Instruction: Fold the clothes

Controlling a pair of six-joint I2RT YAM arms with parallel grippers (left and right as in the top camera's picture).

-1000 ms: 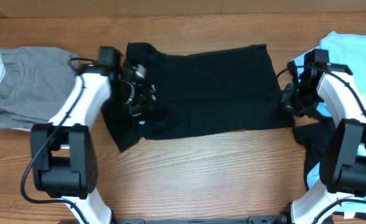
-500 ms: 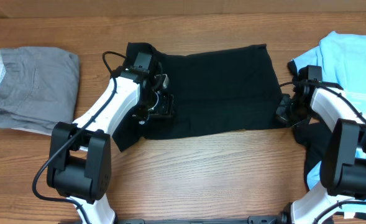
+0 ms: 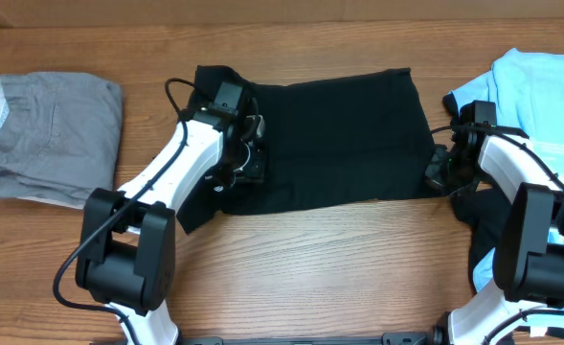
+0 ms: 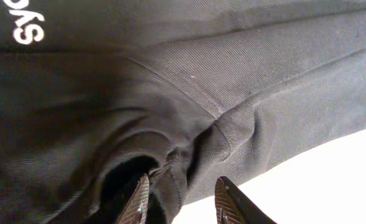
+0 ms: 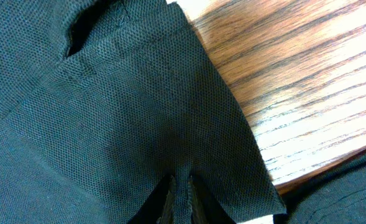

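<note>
Nearest the robot, the bare wooden surface (image 3: 310, 273) ran between the two arm bases. Just beyond it the black tee (image 3: 339, 134) lay spread flat across the middle. Its long side ran from 9 to 3 o'clock, and one flap trailed toward 7 o'clock beside the left arm.

The left gripper (image 3: 248, 165) sat low over the 9 o'clock part of the black tee. In the left wrist view the left gripper (image 4: 181, 204) was released, with its jaws apart. A rumpled ridge of black cloth rose between them, close to one finger, and a pale gap showed beside the other. Whether the cloth touched either finger, I could not tell. Small white lettering (image 4: 28, 28) showed on the cloth farther off, toward 11 o'clock.

The right gripper (image 3: 440, 169) was at the tee's 3 o'clock edge, by its nearer corner. In the right wrist view the right gripper (image 5: 180, 198) was clenched, jaws almost together, grasping a thin pleat of the black tee. Creases fanned out from the pinch, and wood grain showed beside the cloth toward 2 o'clock.

Out to the sides, a folded grey garment (image 3: 56, 125) lay at 9 o'clock, well apart from the black tee. A light blue tee (image 3: 550, 96) lay at 3 o'clock, just beyond the right arm.
</note>
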